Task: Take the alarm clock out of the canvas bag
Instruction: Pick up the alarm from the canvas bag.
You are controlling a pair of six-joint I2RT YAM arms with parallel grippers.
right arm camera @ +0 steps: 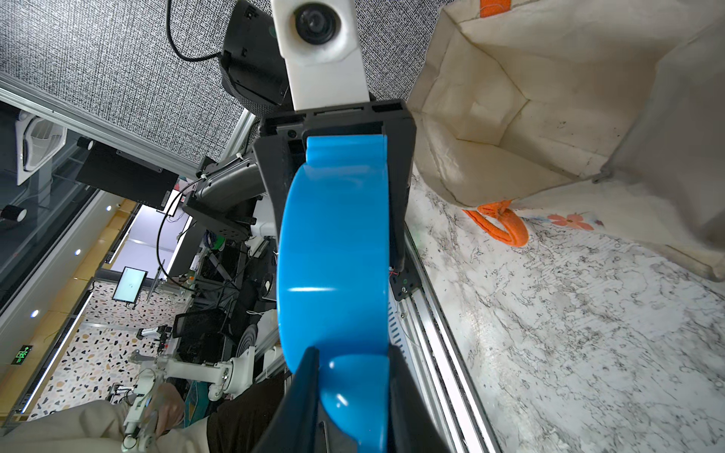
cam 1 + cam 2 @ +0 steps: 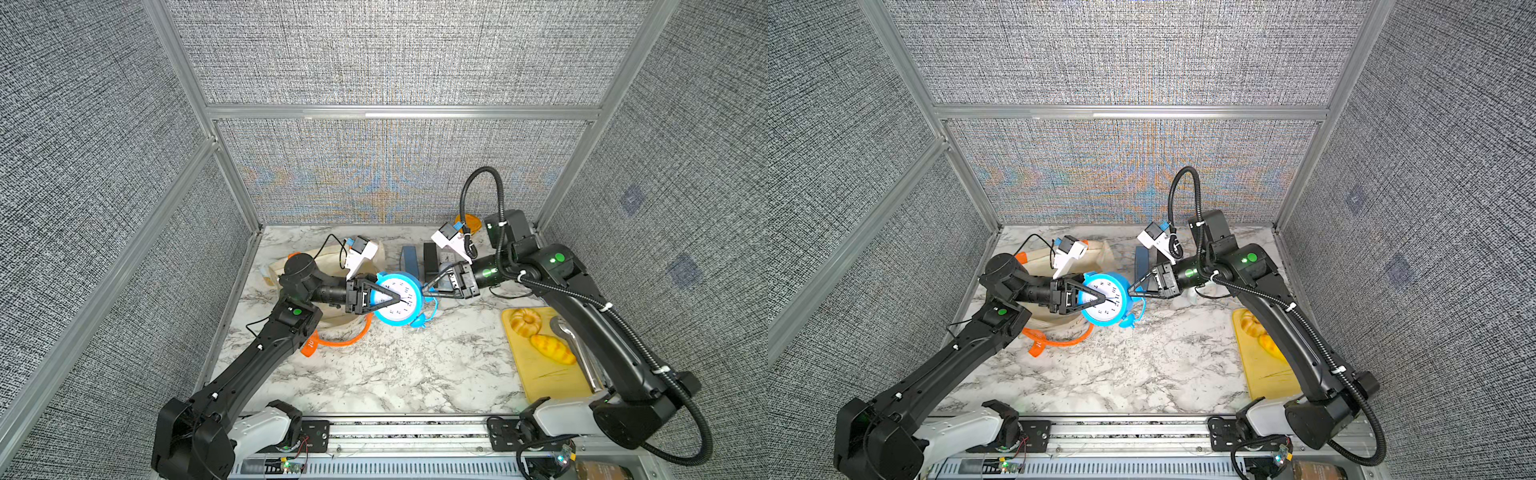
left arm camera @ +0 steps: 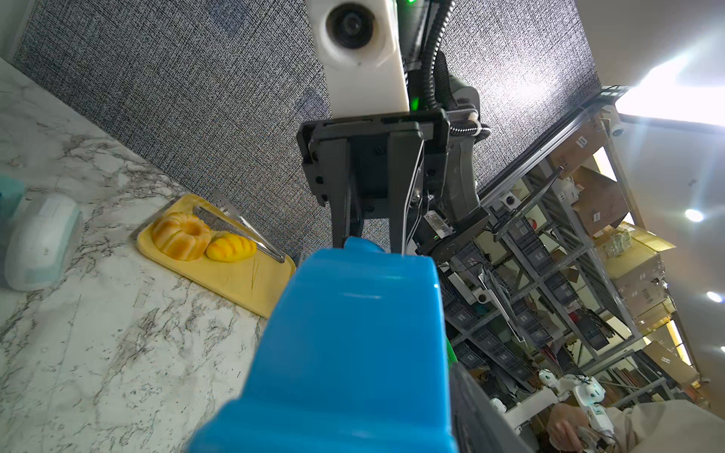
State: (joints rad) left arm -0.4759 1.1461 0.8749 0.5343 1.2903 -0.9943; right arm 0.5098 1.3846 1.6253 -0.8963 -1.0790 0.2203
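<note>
1. Alarm clock: round, with a bright blue plastic casing. The dial is white with black numerals and thin black hands, and there are blue bells on the top edge. The dial faces up and its 12 points toward 3 o'clock.
2. Position: just to the 12 o'clock side of the middle of the marble table. The clock is outside the canvas bag and just beside it on the bag's 3 o'clock side. It is held up clear of the table.
3. Left claw: reaches in from 9 o'clock at medium width and holds the clock by its body. One finger lies across the dial. In the right wrist view the fingers sit flush on both flat sides of the casing.
4. Right claw: reaches in from 2 o'clock. It is narrow and pinches a blue bell at the clock's top. The casing fills the lower middle of the left wrist view.
5. The canvas bag is cream cloth and lies slumped, partly under the left arm. Its open mouth faces the clock. An orange handle loops on the table at the clock's 7 o'clock. There is a small flower print on the cloth.
6. Yellow tray: at the clock's 4 o'clock, well apart. It carries a ring bun, a long roll and metal tongs.
</note>
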